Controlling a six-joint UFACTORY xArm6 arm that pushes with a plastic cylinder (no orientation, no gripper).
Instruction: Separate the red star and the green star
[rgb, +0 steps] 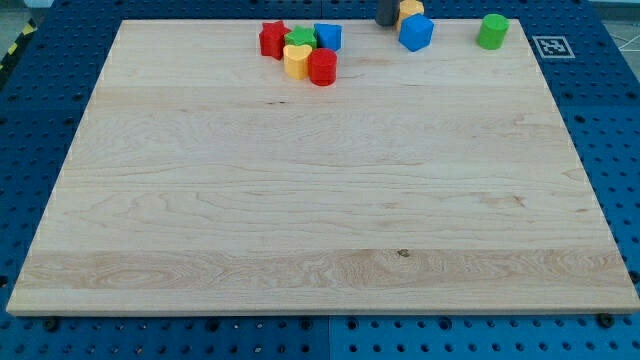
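My tip: far edge, holding nothing, apparently touching an orange block. Red star and green star: touching, far edge, left of my tip.

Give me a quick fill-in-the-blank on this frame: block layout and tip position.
1. The red star sits at the view's ___ end of the cluster.
2. The green star touches the ___ heart.
3. My tip is near the view's ___ edge, beside the blue block.
Answers: left; yellow; top
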